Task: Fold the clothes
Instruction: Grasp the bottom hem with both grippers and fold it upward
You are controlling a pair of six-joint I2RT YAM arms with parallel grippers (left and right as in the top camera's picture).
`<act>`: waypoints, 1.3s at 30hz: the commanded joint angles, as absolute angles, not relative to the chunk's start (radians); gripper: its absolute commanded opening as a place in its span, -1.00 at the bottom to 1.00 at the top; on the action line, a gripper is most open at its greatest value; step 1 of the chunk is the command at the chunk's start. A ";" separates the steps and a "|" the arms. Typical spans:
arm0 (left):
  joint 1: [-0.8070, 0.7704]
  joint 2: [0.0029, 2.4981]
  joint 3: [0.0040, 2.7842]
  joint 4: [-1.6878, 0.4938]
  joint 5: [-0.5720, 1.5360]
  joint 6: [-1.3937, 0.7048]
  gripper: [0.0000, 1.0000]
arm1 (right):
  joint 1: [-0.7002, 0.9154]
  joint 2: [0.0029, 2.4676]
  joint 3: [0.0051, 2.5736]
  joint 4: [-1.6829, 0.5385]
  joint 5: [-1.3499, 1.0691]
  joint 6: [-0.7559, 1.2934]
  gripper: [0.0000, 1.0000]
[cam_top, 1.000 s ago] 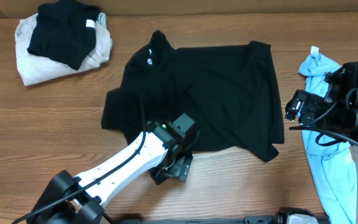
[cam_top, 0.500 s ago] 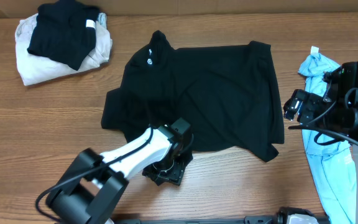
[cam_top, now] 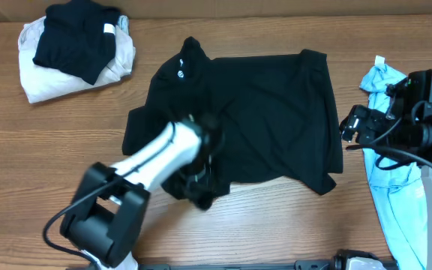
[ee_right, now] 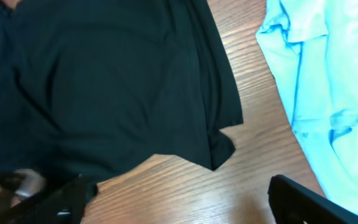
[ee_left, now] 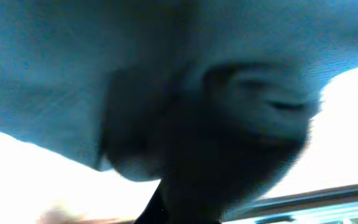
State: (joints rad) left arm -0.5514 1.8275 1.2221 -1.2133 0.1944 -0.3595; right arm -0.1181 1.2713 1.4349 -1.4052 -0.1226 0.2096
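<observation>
The clothes' black shirt (cam_top: pixel 261 105) lies spread flat mid-table, its small white mark (cam_top: pixel 179 73) near the collar. My left gripper (cam_top: pixel 199 186) is at the shirt's front hem, shut on a bunched fold of it. In the left wrist view blurred dark fabric (ee_left: pixel 166 68) fills much of the frame and hides the fingers. My right gripper (cam_top: pixel 353 127) hovers open over bare wood between the shirt's right edge and a light blue garment (cam_top: pixel 392 195). In the right wrist view the right gripper (ee_right: pixel 179 208) holds nothing, with the shirt's corner (ee_right: pixel 219 146) just ahead of it and the light blue garment (ee_right: pixel 328 81) to the right.
A folded cream garment (cam_top: pixel 40 75) with a folded black one (cam_top: pixel 73 41) on top sits at the back left. The left arm (cam_top: pixel 145 157) reaches across the shirt's lower left part. The table's front edge runs well in front of the hem.
The left gripper was open just in front of the hem. It has closed on the hem, and has moved only a little. The right gripper has hardly moved.
</observation>
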 commanded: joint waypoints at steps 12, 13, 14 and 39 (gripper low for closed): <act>-0.430 1.821 1.853 -1.358 0.053 -0.255 -0.92 | -0.117 1.398 1.001 -1.129 -0.264 0.253 0.67; -0.430 1.821 1.855 -1.360 0.042 -0.258 -0.92 | -0.117 1.417 0.979 -1.104 -0.264 0.281 0.66; -0.429 1.821 1.854 -1.362 0.033 -0.264 -0.92 | -0.117 1.432 0.963 -1.084 -0.264 0.299 0.66; -0.418 1.821 1.854 -1.329 0.018 -0.341 -0.92 | 0.026 1.555 0.786 -0.714 -0.109 0.500 0.08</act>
